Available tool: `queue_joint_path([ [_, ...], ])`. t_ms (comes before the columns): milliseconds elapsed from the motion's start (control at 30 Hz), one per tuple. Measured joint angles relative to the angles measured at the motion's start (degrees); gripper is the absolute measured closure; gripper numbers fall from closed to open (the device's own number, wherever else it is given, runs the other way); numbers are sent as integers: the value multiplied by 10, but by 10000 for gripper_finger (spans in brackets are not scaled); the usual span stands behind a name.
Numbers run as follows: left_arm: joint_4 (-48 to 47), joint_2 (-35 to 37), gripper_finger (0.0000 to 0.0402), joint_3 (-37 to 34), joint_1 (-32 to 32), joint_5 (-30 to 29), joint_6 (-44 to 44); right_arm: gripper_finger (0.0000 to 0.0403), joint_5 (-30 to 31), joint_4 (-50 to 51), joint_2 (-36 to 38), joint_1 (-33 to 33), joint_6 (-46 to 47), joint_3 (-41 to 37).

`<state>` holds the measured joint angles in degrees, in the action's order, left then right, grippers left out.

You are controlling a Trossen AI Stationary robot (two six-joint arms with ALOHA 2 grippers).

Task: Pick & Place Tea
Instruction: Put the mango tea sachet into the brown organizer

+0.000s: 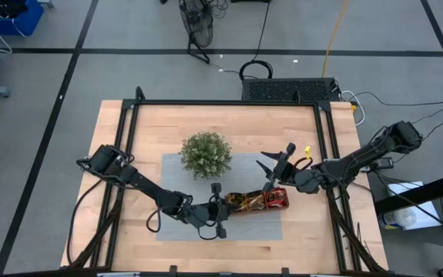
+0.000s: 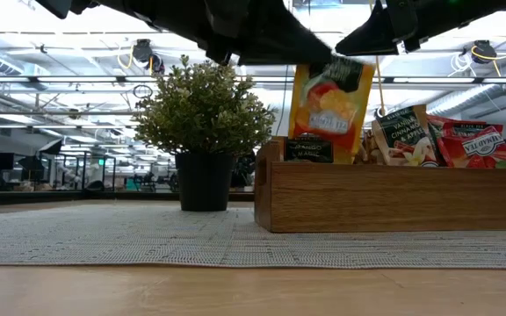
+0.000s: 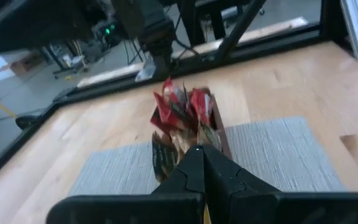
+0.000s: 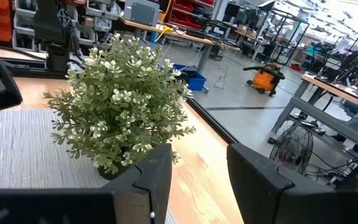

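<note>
An orange tea sachet (image 2: 332, 110) hangs over the left end of the brown wooden tray (image 2: 393, 197), with my left gripper (image 2: 326, 58) shut on it. The tray (image 1: 241, 210) stands on a grey mat (image 1: 175, 223). Red and other sachets (image 2: 468, 145) stand upright in it, and they also show ahead of the left gripper (image 3: 201, 155) in its wrist view. My right gripper (image 1: 268, 171) hovers open above the tray's right end, with nothing between its fingers (image 4: 157, 171). My left gripper pinches the orange sachet's dark top edge (image 2: 345, 74) between its two shut fingers. The fingers come from the table's left, slanting slightly down. The sachet hangs upright below them. Its lower edge is hidden behind the tray's near wall and a black sachet (image 2: 308, 149).
A small potted plant (image 1: 206, 154) stands on the mat just behind the tray's left end, close in front of the right gripper (image 4: 123, 106). A black frame (image 1: 229, 102) runs round the wooden table. Bare mat lies left of the tray.
</note>
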<state>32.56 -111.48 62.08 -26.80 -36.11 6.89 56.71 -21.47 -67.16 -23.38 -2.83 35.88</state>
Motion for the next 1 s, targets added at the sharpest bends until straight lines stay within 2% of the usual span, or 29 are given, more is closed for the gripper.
queue_joint_path([
  [133, -31, 0, 401, 0, 6, 0, -30, 264, 0, 0, 0, 0, 0, 0],
  [367, -29, 0, 401, -3, 4, 2, -39, 264, 0, 1, 0, 0, 0, 0],
  [467, 0, 0, 401, -25, 4, 2, -52, 264, 0, 1, 0, 0, 0, 0],
  [767, 172, 0, 401, -123, 5, 19, -71, 264, 0, 1, 0, 0, 0, 0],
  [1000, 182, 0, 401, -128, 6, 71, -74, 264, 0, 0, 0, 0, 0, 0],
])
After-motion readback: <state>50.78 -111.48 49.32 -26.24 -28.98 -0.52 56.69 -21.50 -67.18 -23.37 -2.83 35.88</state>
